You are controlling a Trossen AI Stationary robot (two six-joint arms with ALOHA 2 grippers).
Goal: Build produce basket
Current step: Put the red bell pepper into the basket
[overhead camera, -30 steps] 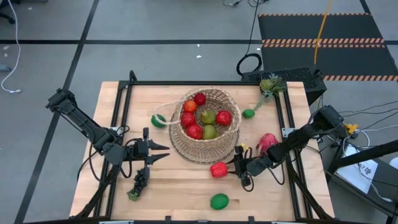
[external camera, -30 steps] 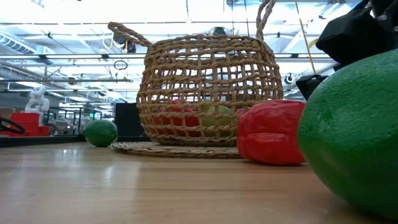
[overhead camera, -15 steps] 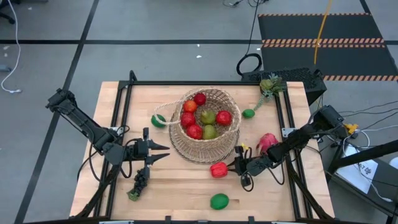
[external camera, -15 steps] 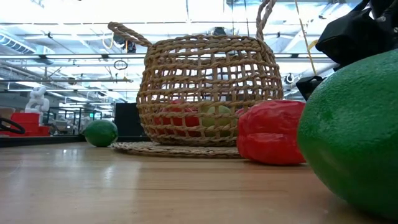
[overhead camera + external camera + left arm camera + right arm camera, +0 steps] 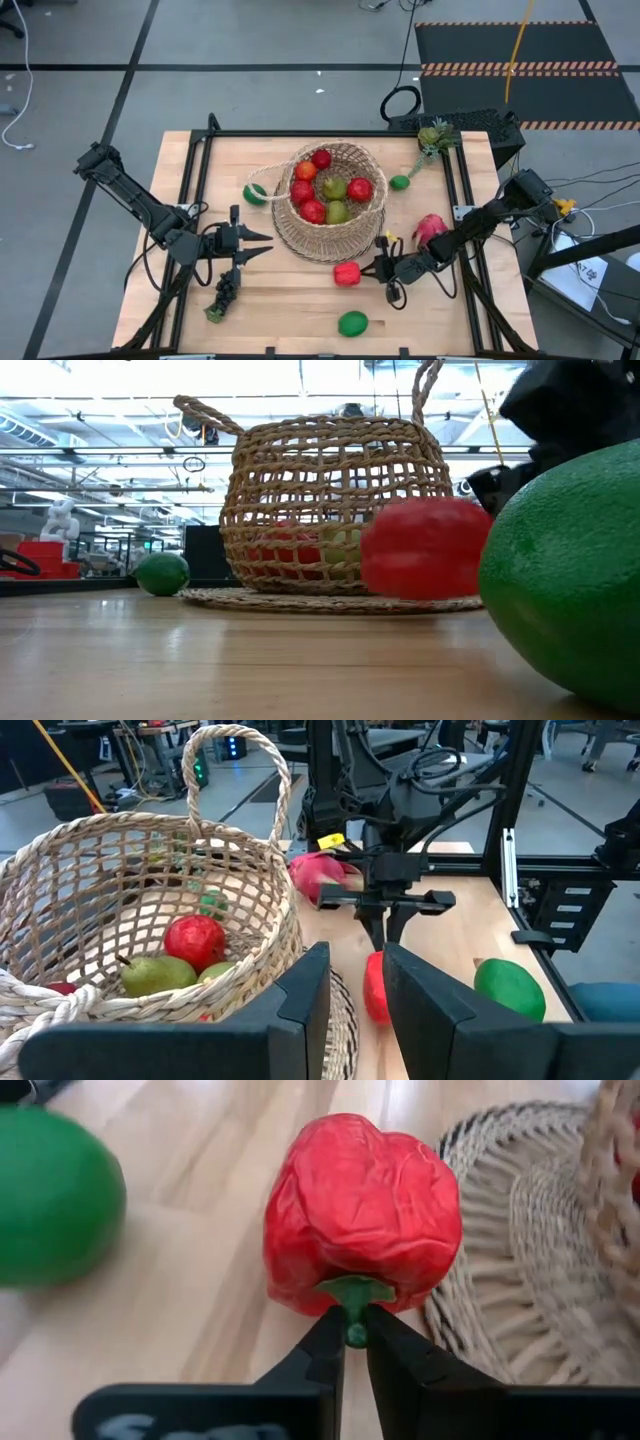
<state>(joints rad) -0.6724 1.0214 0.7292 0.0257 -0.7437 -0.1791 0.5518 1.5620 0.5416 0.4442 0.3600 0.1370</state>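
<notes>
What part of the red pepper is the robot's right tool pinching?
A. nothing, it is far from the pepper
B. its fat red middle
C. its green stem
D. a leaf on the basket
C. In the right wrist view the right tool has its two dark fingers closed on the small green stem of the red pepper, not on its red body.

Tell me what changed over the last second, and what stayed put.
The right tool closed on the green stem of the red pepper and the pepper lifted off the table, shifting slightly toward the left arm's side. The left tool, basket, grapes and green lime stayed where they were.
</notes>
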